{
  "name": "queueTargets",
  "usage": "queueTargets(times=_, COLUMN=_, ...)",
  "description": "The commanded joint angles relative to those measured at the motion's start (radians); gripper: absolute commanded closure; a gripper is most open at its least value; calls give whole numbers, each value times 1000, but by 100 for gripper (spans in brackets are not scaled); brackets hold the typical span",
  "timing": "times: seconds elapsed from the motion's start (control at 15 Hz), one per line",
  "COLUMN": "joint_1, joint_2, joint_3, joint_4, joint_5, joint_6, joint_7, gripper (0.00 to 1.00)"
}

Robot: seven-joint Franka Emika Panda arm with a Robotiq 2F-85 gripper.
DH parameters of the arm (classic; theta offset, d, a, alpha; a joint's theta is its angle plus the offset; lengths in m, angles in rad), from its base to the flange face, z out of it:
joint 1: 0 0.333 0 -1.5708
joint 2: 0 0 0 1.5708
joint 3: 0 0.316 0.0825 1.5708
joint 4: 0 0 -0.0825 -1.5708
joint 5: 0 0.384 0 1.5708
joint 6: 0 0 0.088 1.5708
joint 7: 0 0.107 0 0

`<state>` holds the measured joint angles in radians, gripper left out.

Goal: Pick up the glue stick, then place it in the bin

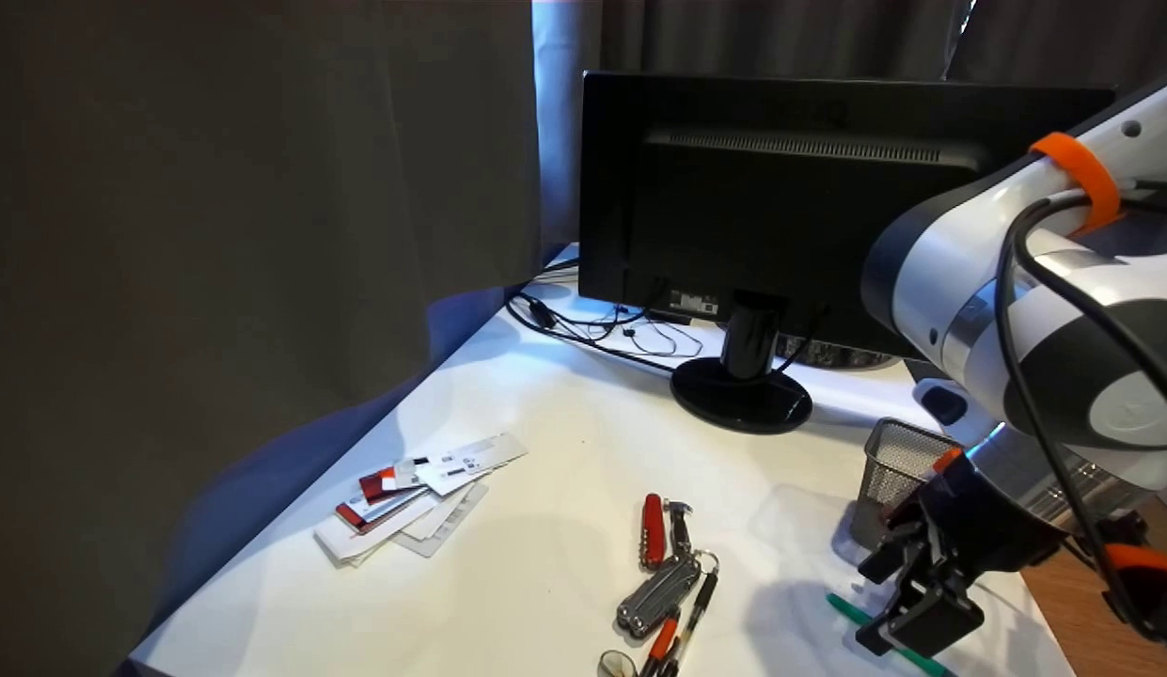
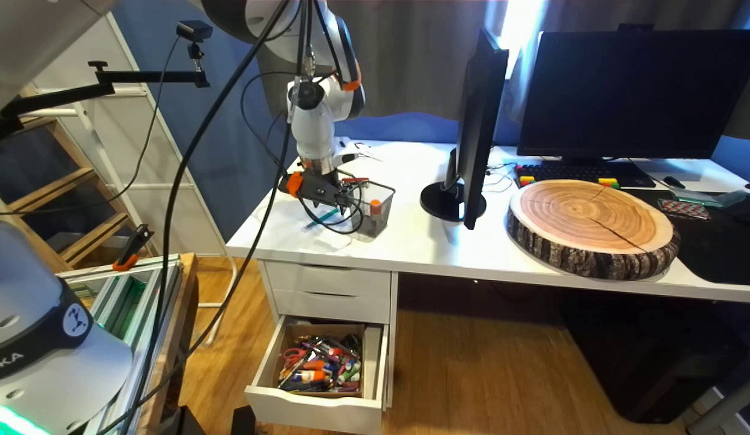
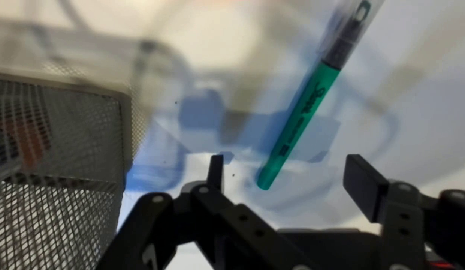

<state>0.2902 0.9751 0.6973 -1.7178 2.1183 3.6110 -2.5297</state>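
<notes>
The slim green pen-shaped stick, marked with black lettering and fitted with a dark collar and a clear cap, lies flat on the white table. In the wrist view it is oriented diagonally, with its green end toward the black two-finger hand. The hand is spread wide: its dark fingertips stand well apart, one on each side of the green end as seen in that view, and both are clear of the stick. In an exterior view the hand hides the middle of the stick. The small square grey wire-mesh bin stands upright on the table, near the hand. An orange-brown item shows through the mesh in the wrist view; its full form cannot be told. Farther out, in an exterior view, a red-handled folding tool lies just beside a small hammer-headed tool and a folded grey metal multi-tool. A fanned pile of flat white and red cards lies well apart from these. A black monitor stands behind, its rear panel visible.
</notes>
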Motion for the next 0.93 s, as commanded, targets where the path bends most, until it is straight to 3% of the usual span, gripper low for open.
queueTargets(times=0.0, joint_1=-7, joint_2=32, joint_3=19, joint_4=32, joint_5=-1, joint_6=39, joint_7=-35, gripper=48)
queueTargets(times=0.47, joint_1=-11, joint_2=32, joint_3=20, joint_4=28, joint_5=1, joint_6=38, joint_7=-49, gripper=96)
queueTargets(times=0.6, joint_1=-32, joint_2=24, joint_3=36, joint_4=12, joint_5=5, joint_6=19, joint_7=-65, gripper=99)
queueTargets(times=0.87, joint_1=-94, joint_2=-5, joint_3=106, joint_4=-30, joint_5=25, joint_6=36, joint_7=-126, gripper=95)
